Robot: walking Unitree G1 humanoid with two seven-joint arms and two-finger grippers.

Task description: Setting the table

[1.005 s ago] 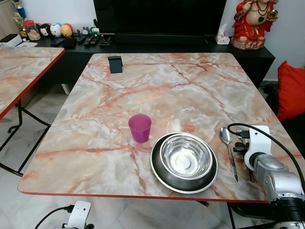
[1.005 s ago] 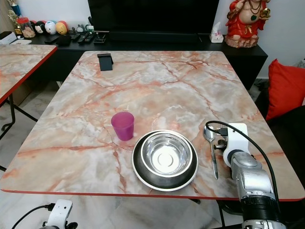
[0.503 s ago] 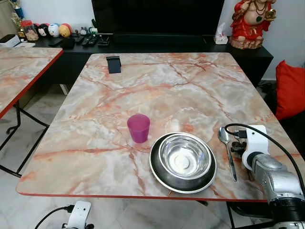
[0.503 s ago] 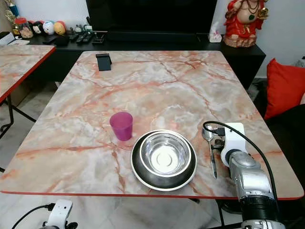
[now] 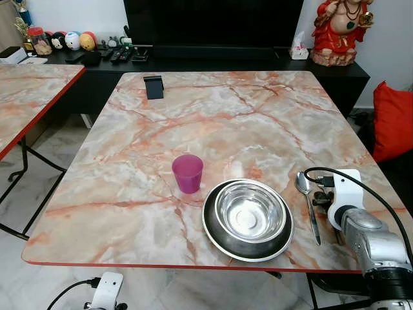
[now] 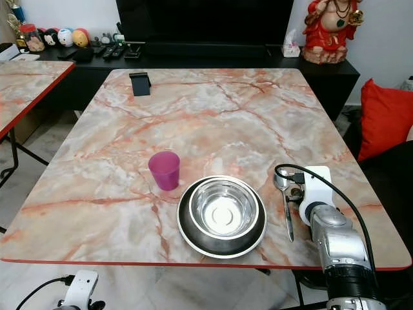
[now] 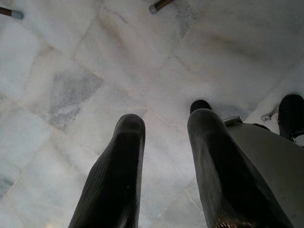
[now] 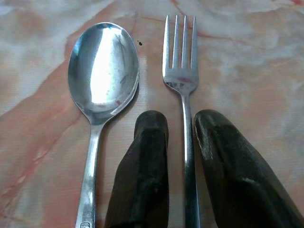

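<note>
On the marble table, near its front edge, a steel bowl rests in a dark plate. A purple cup stands just left of them. To their right a spoon lies flat. Beside the spoon lies a fork, also flat on the marble. My right gripper is low over the fork's handle, one finger on each side, with a small gap left, so it is open. My left gripper hangs open over the tiled floor.
A small black stand sits at the table's far left. Behind the table are a black TV cabinet and a red statue. A second marble table stands to the left, and a red cushion is to the right.
The head camera's picture shifted slightly a second ago. Nothing on the table has moved, and both arms hold their places.
</note>
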